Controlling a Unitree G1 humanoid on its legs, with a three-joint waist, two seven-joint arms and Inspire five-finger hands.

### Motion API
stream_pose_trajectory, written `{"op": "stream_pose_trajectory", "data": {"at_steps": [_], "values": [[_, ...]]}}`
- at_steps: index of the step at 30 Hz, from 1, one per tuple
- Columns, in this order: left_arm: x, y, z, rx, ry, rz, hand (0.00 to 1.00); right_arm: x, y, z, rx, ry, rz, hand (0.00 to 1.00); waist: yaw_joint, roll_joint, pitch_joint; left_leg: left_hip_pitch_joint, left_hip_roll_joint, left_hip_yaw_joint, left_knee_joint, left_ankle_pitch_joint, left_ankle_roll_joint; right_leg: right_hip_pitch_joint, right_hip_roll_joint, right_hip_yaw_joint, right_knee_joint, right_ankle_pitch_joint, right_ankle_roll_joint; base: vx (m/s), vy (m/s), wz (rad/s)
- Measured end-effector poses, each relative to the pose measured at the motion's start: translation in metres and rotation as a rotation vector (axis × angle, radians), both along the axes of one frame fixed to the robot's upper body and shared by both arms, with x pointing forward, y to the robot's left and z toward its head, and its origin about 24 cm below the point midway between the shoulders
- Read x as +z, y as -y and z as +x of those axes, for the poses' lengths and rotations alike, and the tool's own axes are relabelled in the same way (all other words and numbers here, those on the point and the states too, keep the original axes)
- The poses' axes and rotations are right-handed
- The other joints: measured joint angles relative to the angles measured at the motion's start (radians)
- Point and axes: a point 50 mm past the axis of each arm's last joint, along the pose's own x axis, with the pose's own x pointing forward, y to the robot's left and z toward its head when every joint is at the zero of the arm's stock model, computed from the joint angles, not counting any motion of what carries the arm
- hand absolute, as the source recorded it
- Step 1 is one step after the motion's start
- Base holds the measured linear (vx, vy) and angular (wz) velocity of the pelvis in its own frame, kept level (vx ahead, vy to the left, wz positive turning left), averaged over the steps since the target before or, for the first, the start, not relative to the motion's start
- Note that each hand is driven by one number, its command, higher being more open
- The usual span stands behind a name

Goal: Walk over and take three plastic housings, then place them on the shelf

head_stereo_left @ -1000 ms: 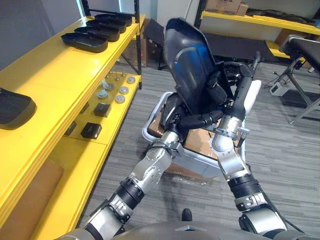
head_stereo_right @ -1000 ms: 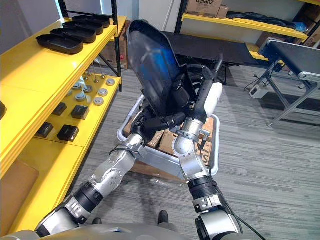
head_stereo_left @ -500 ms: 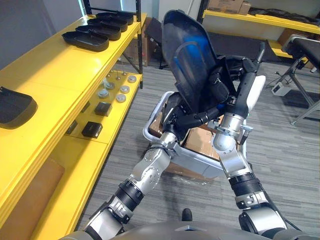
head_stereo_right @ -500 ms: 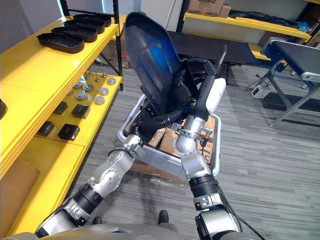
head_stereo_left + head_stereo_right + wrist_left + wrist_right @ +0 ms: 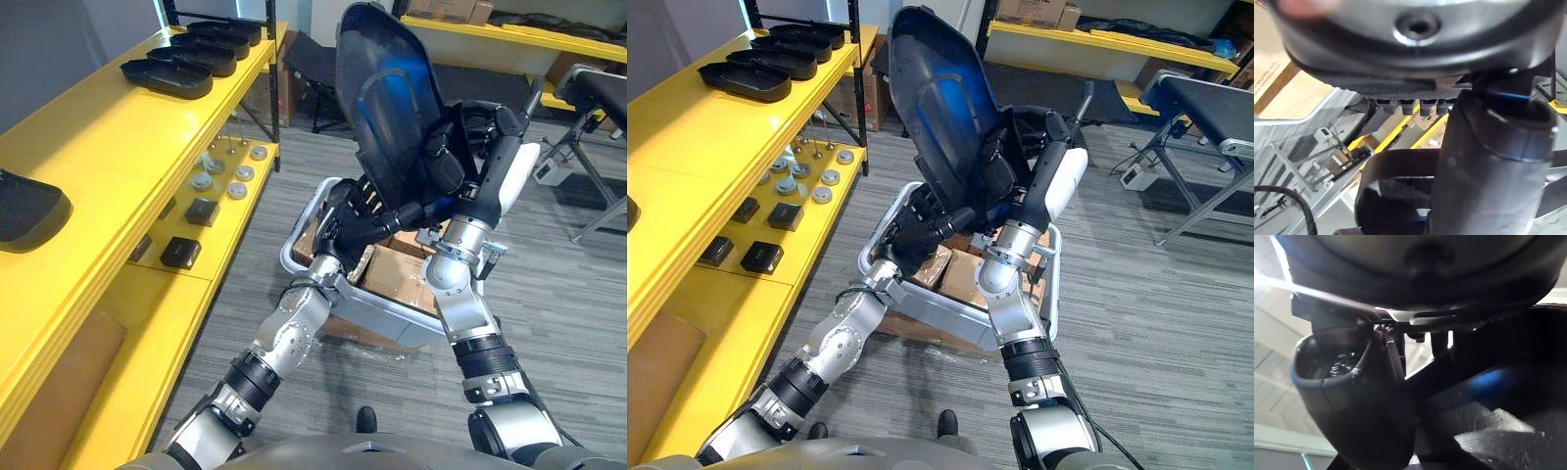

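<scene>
Beside yellow shelving (image 5: 118,147), fingers of right hand (image 5: 443,171) clamp the upright plastic housing (image 5: 387,98) at its side, with left hand open at its lower edge.

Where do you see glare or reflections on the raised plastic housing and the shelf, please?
Left eye view: a blue sheen runs across the hollow face of the plastic housing, and the yellow shelf top carries a pale gloss. Right eye view: the same blue patch. Right wrist view: a small blue glint on the housing, plus a white flare streak.

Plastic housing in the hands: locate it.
Upper centre of the left eye view, the plastic housing stands tilted between left hand and right hand, above the grey crate.
</scene>
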Motion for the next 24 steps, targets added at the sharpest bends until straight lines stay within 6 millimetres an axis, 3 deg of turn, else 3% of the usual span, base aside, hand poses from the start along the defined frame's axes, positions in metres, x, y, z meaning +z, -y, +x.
{"op": "stream_pose_trajectory", "data": {"at_steps": [13, 24], "values": [[0.007, -0.008, 0.005, 0.092, 0.021, -0.043, 1.00, 0.008, -0.002, -0.002, 0.051, 0.027, -0.020, 0.00, -0.002, 0.003, 0.013, 0.000, 0.000, 0.000, 0.000, 0.000, 0.000, 0.000, 0.000, 0.000, 0.000, 0.000, 0.000, 0.00, 0.000, 0.00], [0.013, -0.008, 0.004, 0.107, 0.048, -0.069, 1.00, -0.004, -0.016, -0.005, 0.137, -0.031, -0.059, 0.00, -0.004, 0.005, 0.014, 0.001, 0.000, 0.000, 0.000, 0.000, 0.000, 0.001, 0.000, 0.001, 0.000, -0.001, 0.000, 0.00, 0.000, 0.00]]}}
